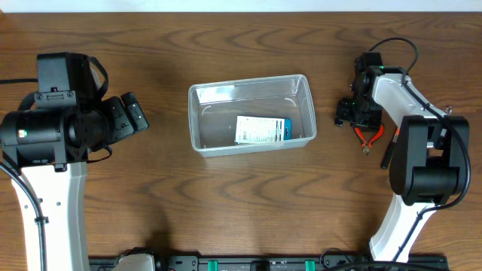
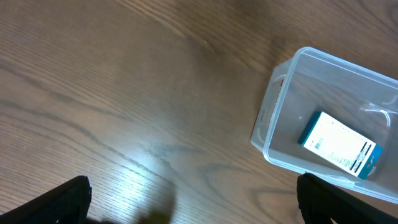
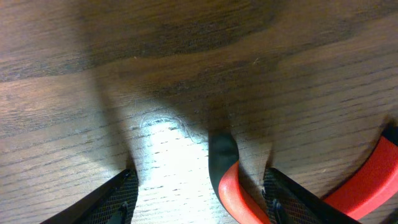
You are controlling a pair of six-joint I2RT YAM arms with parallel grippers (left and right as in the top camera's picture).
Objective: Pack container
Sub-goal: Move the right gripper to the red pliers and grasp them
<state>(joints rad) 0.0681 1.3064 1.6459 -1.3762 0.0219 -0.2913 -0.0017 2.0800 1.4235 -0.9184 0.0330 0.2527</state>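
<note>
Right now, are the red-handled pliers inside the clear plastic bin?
No, the red-handled pliers lie on the table outside the container, which holds only a white-and-blue box.

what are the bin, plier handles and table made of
Container: clear glossy plastic; wood grain shows through its walls. Pliers handles: red with dark ends, probably a matte rubbery coating. Table: brown wood grain with soft glare, wood or laminate.

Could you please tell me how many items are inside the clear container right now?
1: a white-and-blue box lies flat on the floor of the container. The red-handled pliers lie outside, on the table to its right. Its clear walls hide nothing.
</note>
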